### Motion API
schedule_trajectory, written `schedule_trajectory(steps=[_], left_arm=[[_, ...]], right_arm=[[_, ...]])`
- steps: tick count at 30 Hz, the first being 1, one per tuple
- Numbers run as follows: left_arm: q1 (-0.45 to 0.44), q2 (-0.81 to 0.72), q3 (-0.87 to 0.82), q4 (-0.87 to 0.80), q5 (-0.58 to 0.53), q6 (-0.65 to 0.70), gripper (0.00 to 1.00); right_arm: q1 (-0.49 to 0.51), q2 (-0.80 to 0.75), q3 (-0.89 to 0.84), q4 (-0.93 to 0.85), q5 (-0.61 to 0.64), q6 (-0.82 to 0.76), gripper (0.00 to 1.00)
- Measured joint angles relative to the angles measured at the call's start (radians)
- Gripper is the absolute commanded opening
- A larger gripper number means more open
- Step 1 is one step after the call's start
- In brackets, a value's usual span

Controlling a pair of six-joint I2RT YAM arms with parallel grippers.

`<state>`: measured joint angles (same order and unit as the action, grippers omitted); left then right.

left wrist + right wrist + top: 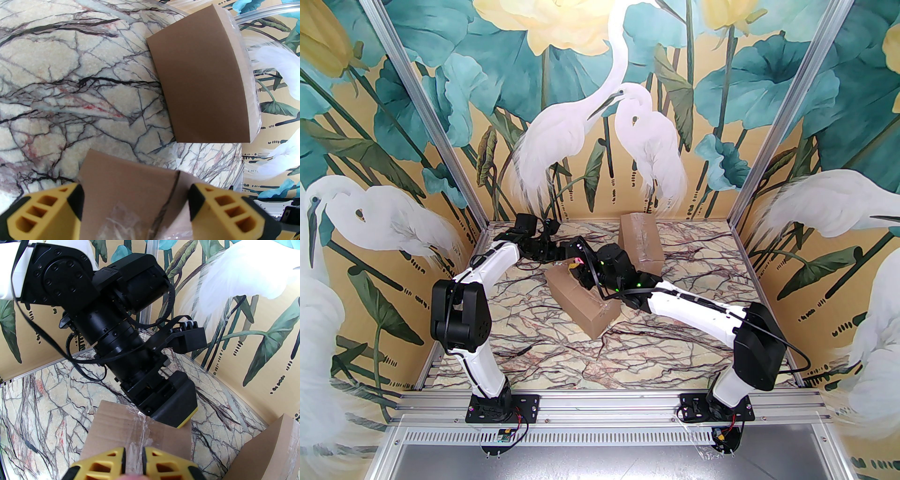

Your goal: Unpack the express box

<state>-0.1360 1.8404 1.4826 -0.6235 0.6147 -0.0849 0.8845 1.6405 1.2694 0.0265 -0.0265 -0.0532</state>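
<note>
Rectangular taped cardboard box (580, 303), marble-veined table (656, 361)

Left gripper (134, 206): jaws spread wide, pointing downward. Right gripper (133, 454): jaws drawn nearly together, with the left arm's wrist (131, 357) just ahead of its fingertips.
</note>
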Motion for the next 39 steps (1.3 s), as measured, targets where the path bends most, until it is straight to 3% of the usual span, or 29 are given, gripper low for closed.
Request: schedule_trajectory(steps=[30, 36, 39], left_arm=[[-0.022, 0.008, -0.008, -0.002, 0.057, 0.038, 0.72], [-0.021, 0.048, 0.069, -0.041, 0.018, 0.053, 0.78], [-0.012, 0.074, 0.114, -0.052, -0.065, 0.059, 0.85]], right_arm=[[0.0, -0.154, -0.156, 0.029, 0.072, 0.049, 0.0], [0.001, -0.148, -0.151, 0.032, 0.08, 0.05, 0.0], [0.009, -0.122, -0.125, 0.017, 0.074, 0.053, 0.0]])
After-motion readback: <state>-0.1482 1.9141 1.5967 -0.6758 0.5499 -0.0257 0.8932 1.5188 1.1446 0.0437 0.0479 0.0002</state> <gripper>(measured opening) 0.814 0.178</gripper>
